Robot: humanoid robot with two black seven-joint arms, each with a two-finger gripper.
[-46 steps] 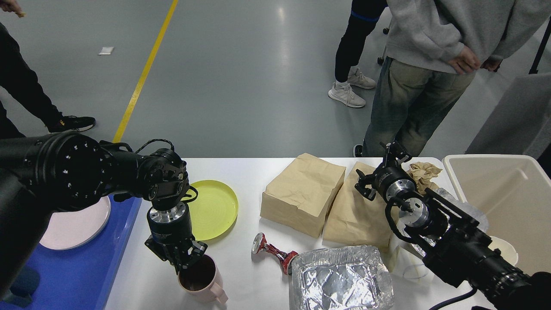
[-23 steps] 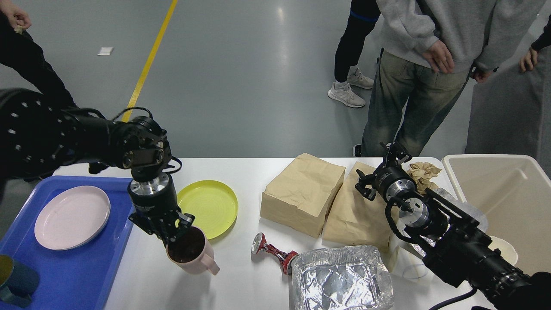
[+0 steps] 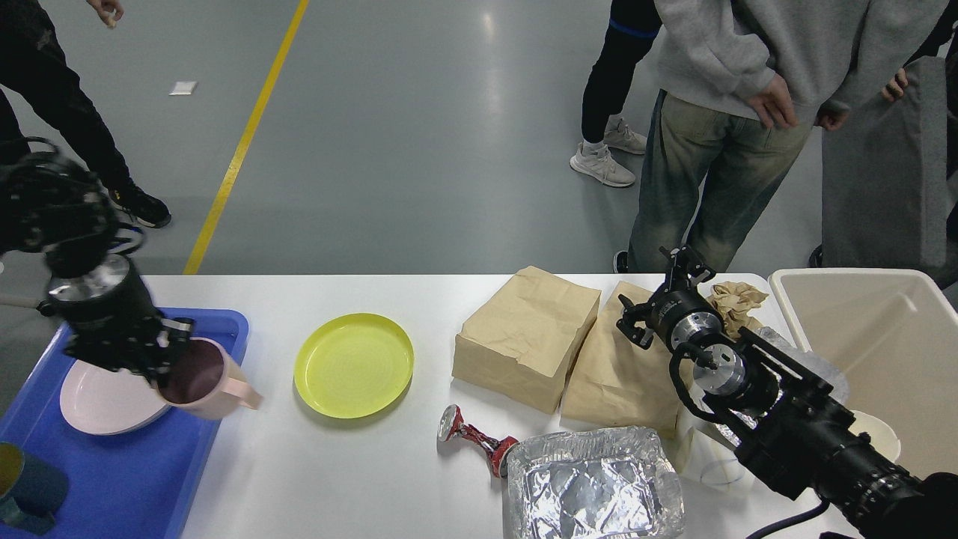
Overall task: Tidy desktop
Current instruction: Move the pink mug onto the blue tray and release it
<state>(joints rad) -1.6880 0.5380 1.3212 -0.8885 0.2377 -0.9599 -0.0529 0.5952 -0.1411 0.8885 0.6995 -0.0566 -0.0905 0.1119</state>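
Note:
The white desktop (image 3: 359,479) fills the lower part of the head view. My left gripper (image 3: 171,358) is shut on the rim of a pink mug (image 3: 206,380), which hangs tilted over the right side of the blue tray (image 3: 135,479). A pink plate (image 3: 101,400) lies in that tray beside the mug. A yellow plate (image 3: 353,364) sits on the desktop to the right. My right gripper (image 3: 677,288) is open above the brown paper bags (image 3: 528,337), holding nothing.
A red stemmed object and a foil container (image 3: 595,483) lie near the front edge. A crumpled paper ball (image 3: 737,299) and a beige bin (image 3: 879,352) are at the right. A teal cup (image 3: 26,483) stands in the tray. People stand beyond the far edge.
My left arm has carried the pink mug leftward from the desktop's front to over the blue tray. The right arm has stayed still. The people behind have shifted.

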